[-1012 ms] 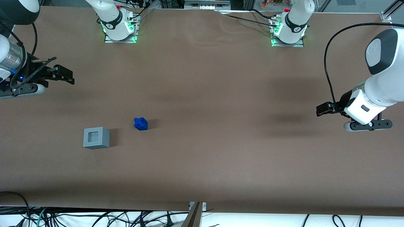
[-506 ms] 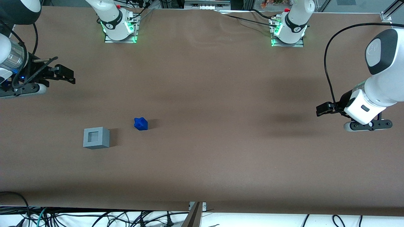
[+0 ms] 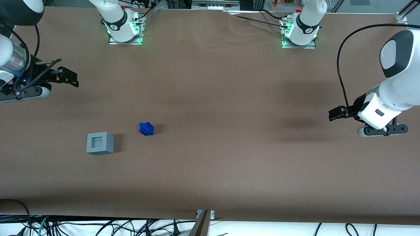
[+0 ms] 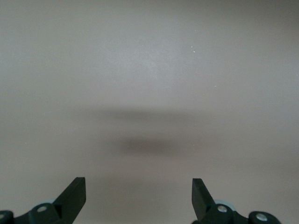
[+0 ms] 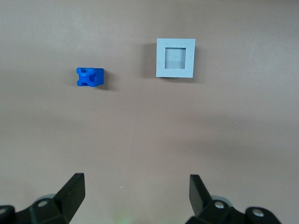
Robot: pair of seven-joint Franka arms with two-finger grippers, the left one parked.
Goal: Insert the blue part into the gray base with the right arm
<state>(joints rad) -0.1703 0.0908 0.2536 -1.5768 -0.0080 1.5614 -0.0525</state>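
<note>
Brown matting covers the desk (image 3: pixel 210 170), with nothing lying between the pieces and the arm. A blue part (image 3: pixel 146 128) sits on it just beside the gray base (image 3: pixel 100 143), apart from it and slightly farther from the front camera. From the base, the blue part lies at about two o'clock. The base's square recess faces up. The tool (image 3: pixel 70 78) of the right arm (image 3: pixel 13 62) hangs well apart from both, its fingers (image 5: pixel 72 193) spread wide, holding nothing. Cables (image 3: pixel 98 226) trail past the desk's near edge.
</note>
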